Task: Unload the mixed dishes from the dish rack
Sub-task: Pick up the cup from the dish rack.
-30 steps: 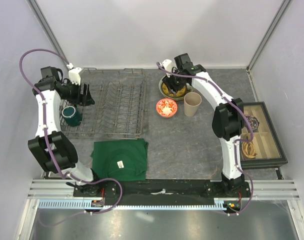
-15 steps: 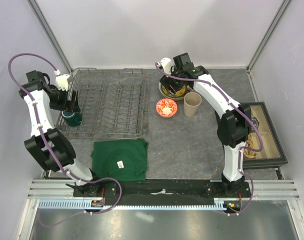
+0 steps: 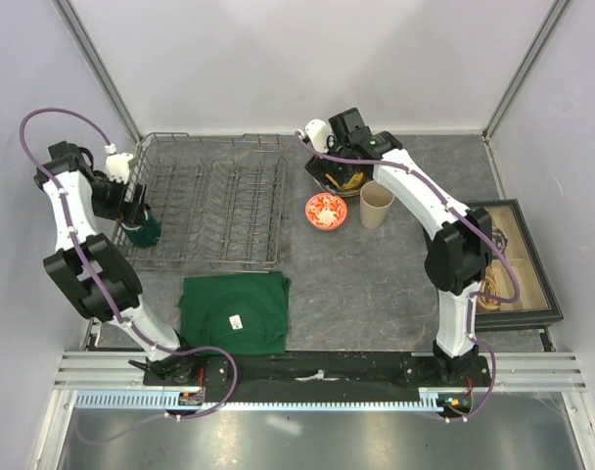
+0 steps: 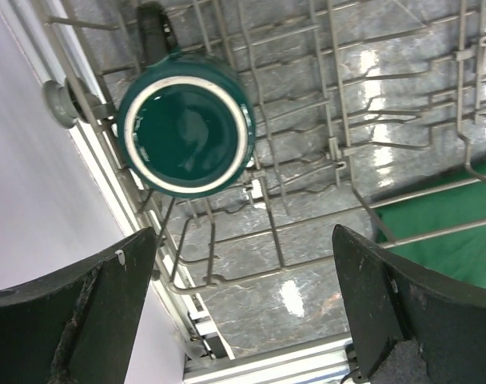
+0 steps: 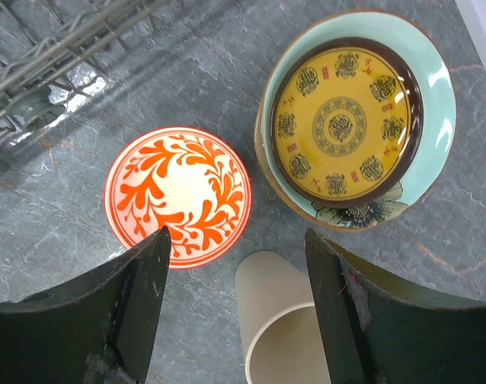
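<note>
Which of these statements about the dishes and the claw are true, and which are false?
1. The dark green mug stands upside down in the dish rack. True.
2. The left claw is shut on the mug. False: it is open above the mug and holds nothing.
3. The yellow-and-dark patterned plate lies on top of the pale teal plate. True.
4. The small red-and-white bowl sits inside the rack. False: it sits on the table, beside the stacked plates.
</note>
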You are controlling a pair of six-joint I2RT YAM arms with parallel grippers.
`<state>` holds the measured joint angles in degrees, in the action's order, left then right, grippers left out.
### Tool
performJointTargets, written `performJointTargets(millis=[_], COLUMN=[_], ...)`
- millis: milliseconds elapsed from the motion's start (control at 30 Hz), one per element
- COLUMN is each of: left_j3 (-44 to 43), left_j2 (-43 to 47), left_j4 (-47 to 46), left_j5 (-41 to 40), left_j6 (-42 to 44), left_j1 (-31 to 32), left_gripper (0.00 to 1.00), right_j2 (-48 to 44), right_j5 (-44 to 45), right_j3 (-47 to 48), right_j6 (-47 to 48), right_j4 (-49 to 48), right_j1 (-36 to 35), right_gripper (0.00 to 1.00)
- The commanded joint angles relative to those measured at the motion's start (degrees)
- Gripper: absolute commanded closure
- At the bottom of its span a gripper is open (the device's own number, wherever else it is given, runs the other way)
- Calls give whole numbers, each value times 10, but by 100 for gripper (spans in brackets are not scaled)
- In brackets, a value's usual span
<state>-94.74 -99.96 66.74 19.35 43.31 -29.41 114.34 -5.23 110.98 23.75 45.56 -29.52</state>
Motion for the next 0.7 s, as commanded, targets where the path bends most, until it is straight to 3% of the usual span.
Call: performJointTargets(millis=[0, 667], left_j3=[-23, -89], left_j2=[-23, -131], left_j4=[-9, -13], left_j5=[-6, 2], left_j6=[28, 38], left_j1=[-7, -12], left_gripper=[2, 2], right_j2=[-31, -43], right_j5=[22, 24], right_j3=[-1, -48], right_j6=[-7, 2], right_j4=[19, 28], right_j1=[-4, -19], right_gripper=[24, 22])
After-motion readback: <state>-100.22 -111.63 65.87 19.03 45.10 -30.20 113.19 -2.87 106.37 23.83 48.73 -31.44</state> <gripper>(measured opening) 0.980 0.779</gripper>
